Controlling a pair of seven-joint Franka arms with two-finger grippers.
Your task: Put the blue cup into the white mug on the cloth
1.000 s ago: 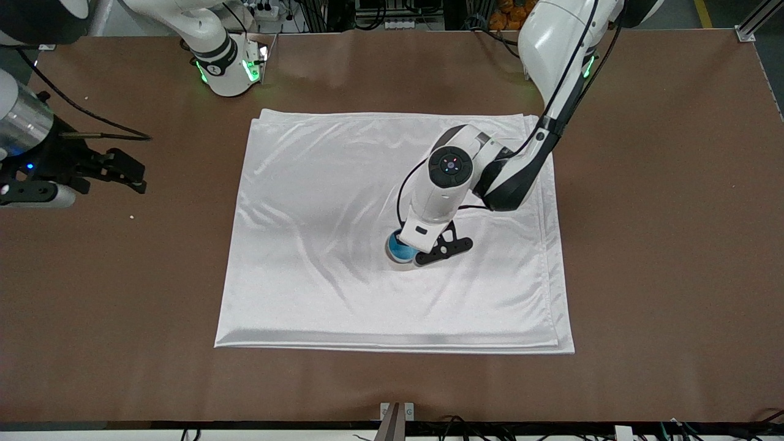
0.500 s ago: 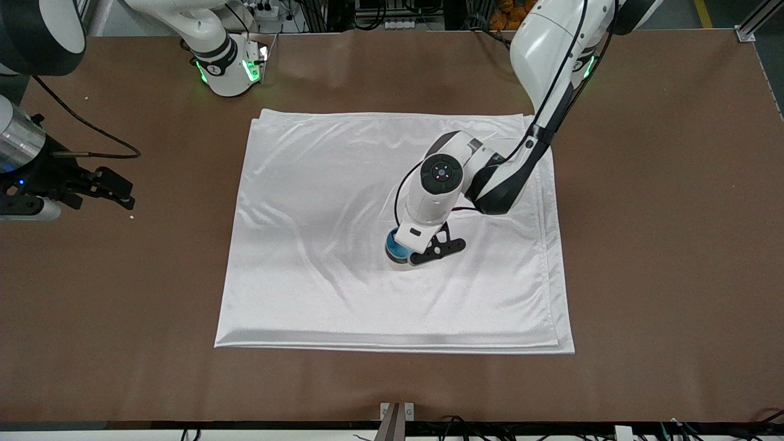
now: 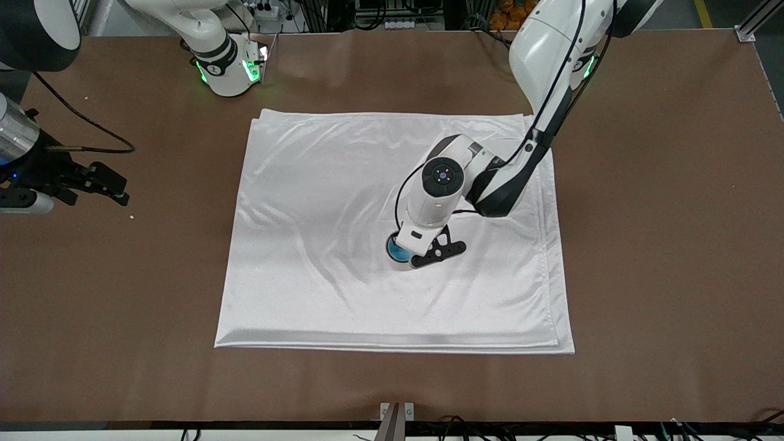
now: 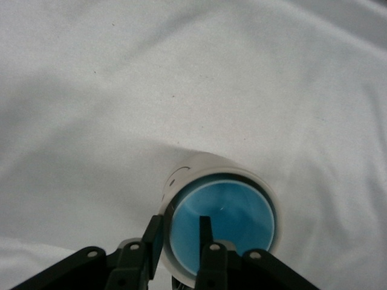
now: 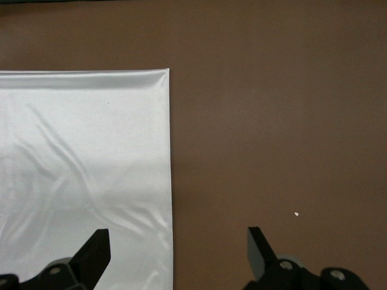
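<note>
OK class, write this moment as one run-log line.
blue cup: inside white mug on cloth | left hand: opening, letting go of cup wall | right hand: open, waiting above table

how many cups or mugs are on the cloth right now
2, nested: the blue cup sits inside the white mug, which stands on the cloth near its middle. The left gripper is opening around the blue cup's rim. None other shows.

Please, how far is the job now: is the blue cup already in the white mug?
Done: the blue cup sits inside the white mug on the cloth. The left gripper is opening at the nested wall. Left: release and lift away. The right gripper waits open above the table's edge.
</note>
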